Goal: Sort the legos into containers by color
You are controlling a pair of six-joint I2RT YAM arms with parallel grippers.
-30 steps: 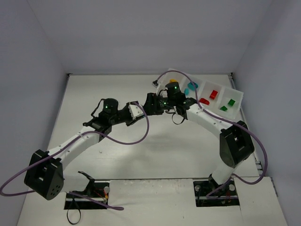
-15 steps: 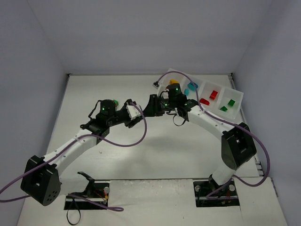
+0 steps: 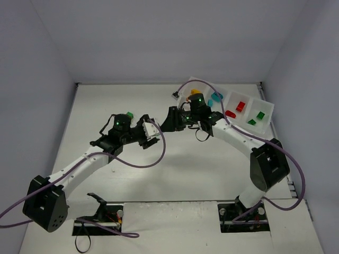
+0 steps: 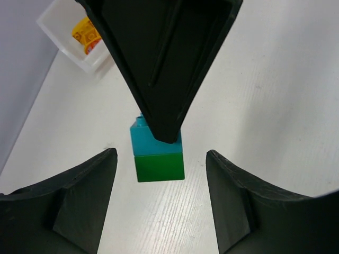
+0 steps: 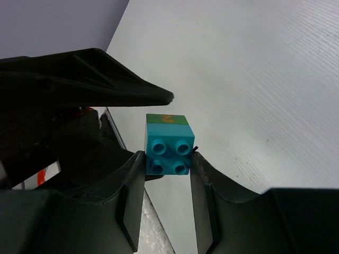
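1. Left gripper [image 3: 153, 128]. Fingers are spread wide and nothing is held. It is levelled at the stack, with one finger set to each side of the green brick [image 4: 159, 166] and both apart from it. It is judged to be placed ready to close on that lower half.

2. Stack of two legos. A teal brick [image 5: 168, 150] is pressed onto the green brick. The stack is found between the two grippers, above the table [image 3: 106, 106] and just left of the tray.

3. Right gripper [image 5: 167, 160]. It is clamped on the teal brick by its side faces. The green brick is left bare, presumably so that it can be gripped and pulled off, since the two colours belong in different compartments.

4. Tray [image 3: 266, 104]. It is set at the far right of the table. The four compartments are filled, left to right, with yellow and orange pieces, teal pieces [image 3: 216, 98], red pieces [image 3: 241, 106] and green pieces [image 3: 260, 114].
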